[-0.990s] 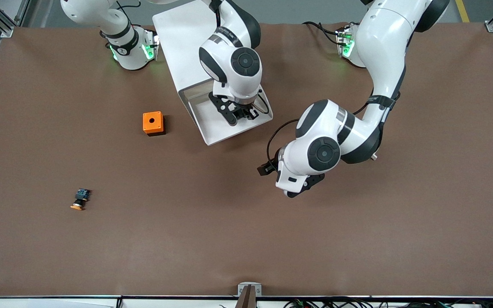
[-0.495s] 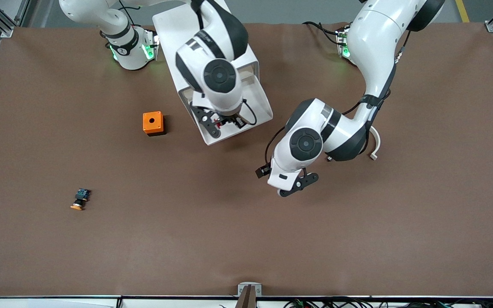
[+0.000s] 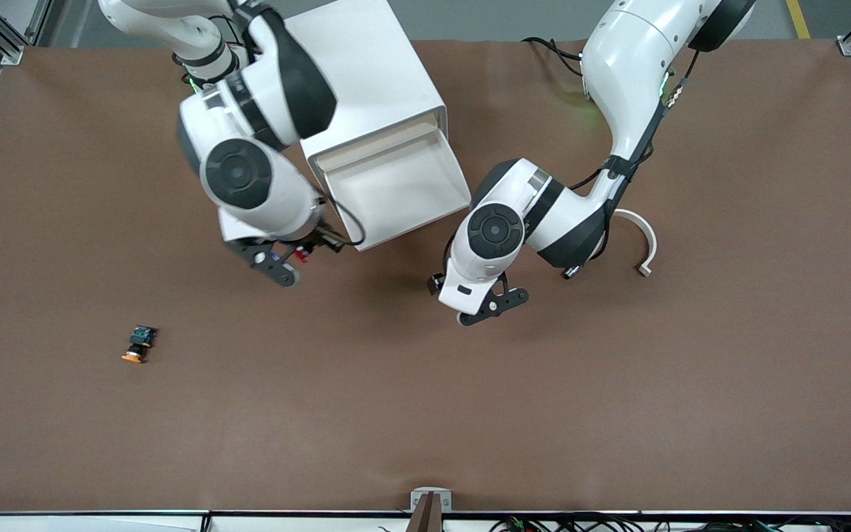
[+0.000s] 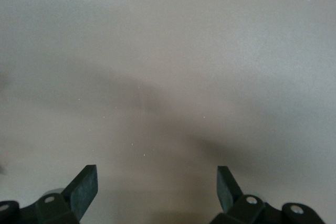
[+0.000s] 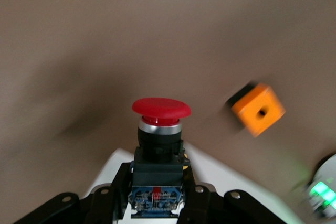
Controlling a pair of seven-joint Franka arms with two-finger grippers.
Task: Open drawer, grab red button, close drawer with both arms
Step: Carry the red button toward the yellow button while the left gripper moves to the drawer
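Note:
The top drawer of the white cabinet stands pulled open, and its inside shows nothing. My right gripper hangs over the table beside the drawer's front corner, toward the right arm's end. It is shut on the button, which has a red cap, a black body and a blue rear end. A speck of red shows at the gripper in the front view. My left gripper is open and empty over bare table in front of the drawer, toward the left arm's end; its fingers frame only the brown surface.
An orange box with a hole sits on the table under my right arm, hidden in the front view. An orange-capped button lies nearer the front camera, toward the right arm's end. A curved white piece lies beside the left arm.
My right gripper has come up out of the drawer with the button and swung toward the right arm's end of the table. My left gripper has shifted toward the drawer's front.

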